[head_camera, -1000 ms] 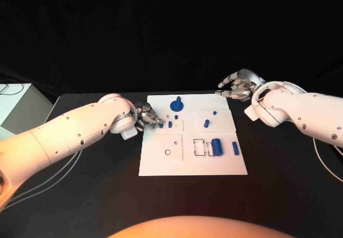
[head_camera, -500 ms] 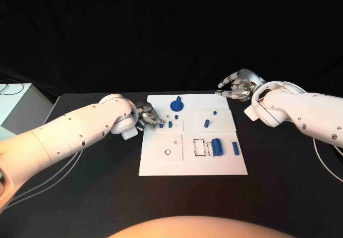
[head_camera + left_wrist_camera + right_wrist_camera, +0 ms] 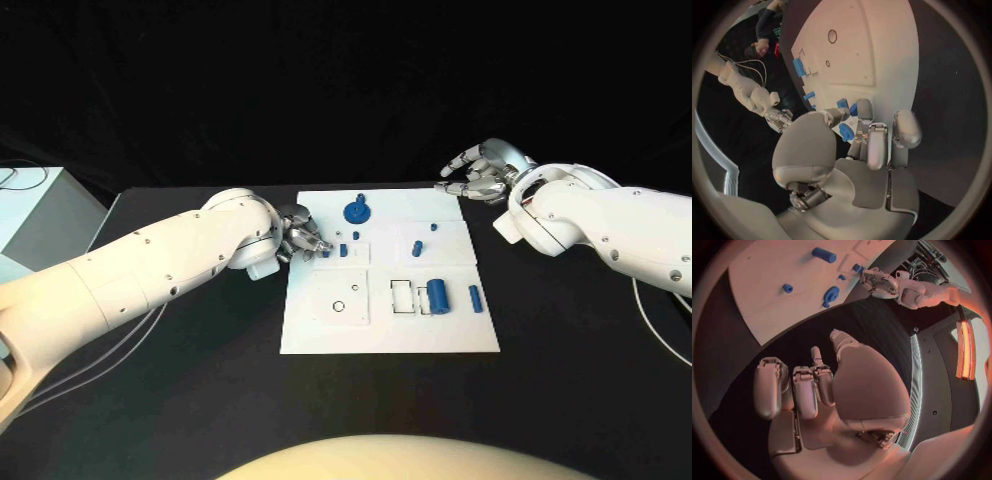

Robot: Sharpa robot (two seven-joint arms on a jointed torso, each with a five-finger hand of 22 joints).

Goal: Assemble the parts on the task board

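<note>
Barely any movement since earlier: left hand (image 3: 302, 238) stays at the left edge of the task board (image 3: 389, 335), fingers hovering by the small blue parts (image 3: 846, 132). Right hand (image 3: 476, 172) hovers off the board's far right corner over the tabletop (image 3: 577, 380), fingers curled, holding nothing.

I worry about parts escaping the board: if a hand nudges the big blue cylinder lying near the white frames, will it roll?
Probably: the large blue cylinder lies on its side on the flat white task board. It looks rigid and light. The neighbouring white frame might stop it.
</note>
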